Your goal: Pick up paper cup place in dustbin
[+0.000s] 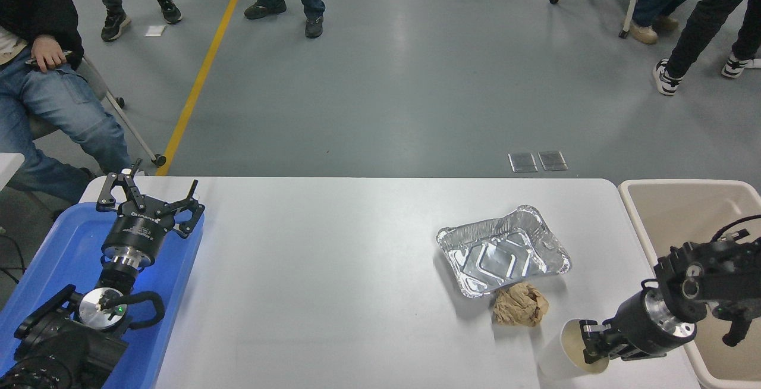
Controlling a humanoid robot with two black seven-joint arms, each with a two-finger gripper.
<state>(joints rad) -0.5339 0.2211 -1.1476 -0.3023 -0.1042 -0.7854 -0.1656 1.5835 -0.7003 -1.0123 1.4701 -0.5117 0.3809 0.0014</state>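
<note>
The paper cup (568, 344) is small and white with a cream inside. It sits tilted near the table's front right edge, its mouth turned toward my right gripper. My right gripper (588, 344) is shut on the cup's right rim, one finger inside the mouth. The dustbin (672, 210), a large beige bin, stands just off the table's right end, to the right of the gripper. My left gripper (151, 198) is parked open at the lower left.
A crumpled brown paper ball (521, 304) lies just beyond the cup. A silver foil tray (502, 250) lies behind it. A blue tray (59, 258) sits under the left arm. People sit and stand on the far floor.
</note>
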